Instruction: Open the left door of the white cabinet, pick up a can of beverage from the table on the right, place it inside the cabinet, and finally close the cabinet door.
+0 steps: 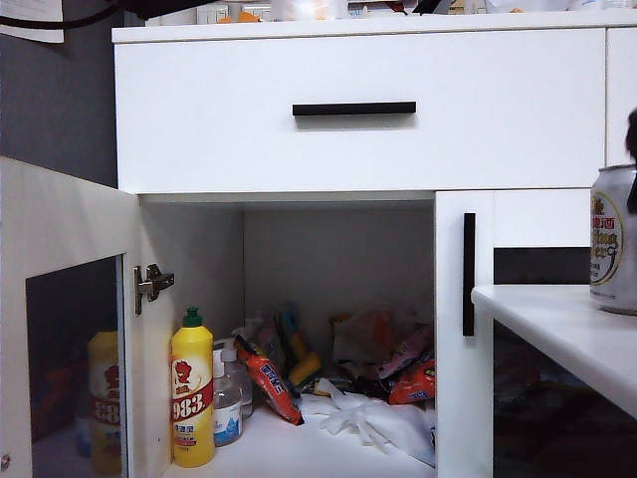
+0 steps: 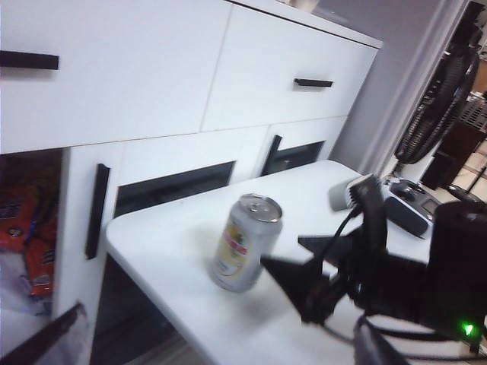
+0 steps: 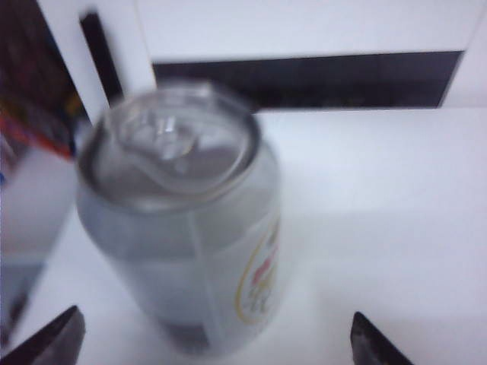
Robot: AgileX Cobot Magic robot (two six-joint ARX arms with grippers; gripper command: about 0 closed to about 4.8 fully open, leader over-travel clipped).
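The white cabinet (image 1: 358, 110) has its left door (image 1: 65, 229) swung wide open toward me, showing the shelf inside. The silver can of beverage (image 1: 612, 239) stands upright on the table (image 1: 557, 324) at the right edge. In the right wrist view the can (image 3: 183, 228) fills the picture just ahead of my right gripper (image 3: 217, 346), open, with a fingertip (image 3: 53, 338) well clear on each side. The left wrist view shows the can (image 2: 245, 243) with the right gripper (image 2: 283, 255) at its side. My left gripper (image 2: 217, 356) is open, empty and back from the table.
Inside the cabinet stand a yellow bottle with a green cap (image 1: 192, 398), a small clear bottle (image 1: 228, 403), snack packets (image 1: 398, 358) and crumpled white plastic (image 1: 378, 418). The right door (image 1: 463, 329) is shut, its black handle (image 1: 469, 274) next to the table edge. A fan (image 2: 441, 99) stands beyond the table.
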